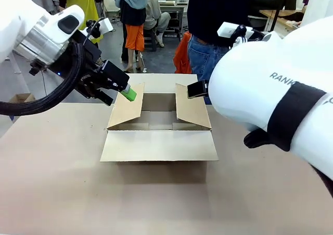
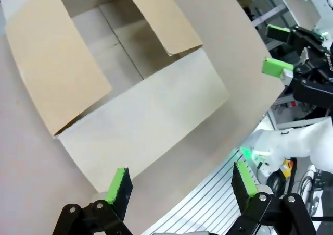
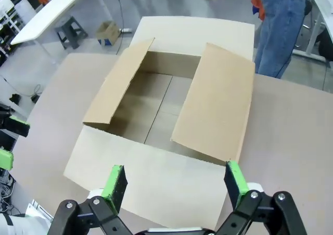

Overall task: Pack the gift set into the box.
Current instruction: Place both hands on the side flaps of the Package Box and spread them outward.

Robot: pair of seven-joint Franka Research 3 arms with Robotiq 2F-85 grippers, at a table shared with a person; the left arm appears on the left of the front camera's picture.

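Box [image 1: 157,121] mouth open from above.
Side flaps [image 1: 126,109] half-raised L & R narrow yr way in; person [image 1: 210,16] stands behind far side.

Box [image 1: 158,146]: plain mid-brown cardboard, flaps and inner floor the same brown, no print visible. Table [image 1: 52,183]: flat beige-tan, no pattern. Left gripper [image 2: 182,183]: black body, bright green pads [image 2: 117,184]. Right gripper [image 3: 174,183]: same scheme, black with green. Right arm [image 1: 260,84]: white, with a black band [image 1: 291,115] and grey lettering (cut off, reads "RANK"). Left arm [image 1: 47,32]: white and silver-grey, with a black cable [image 1: 52,102] looped under it. Person [image 1: 210,16] across the table: black top, blue jeans [image 1: 204,58]. Floor [image 3: 93,16]: grey.
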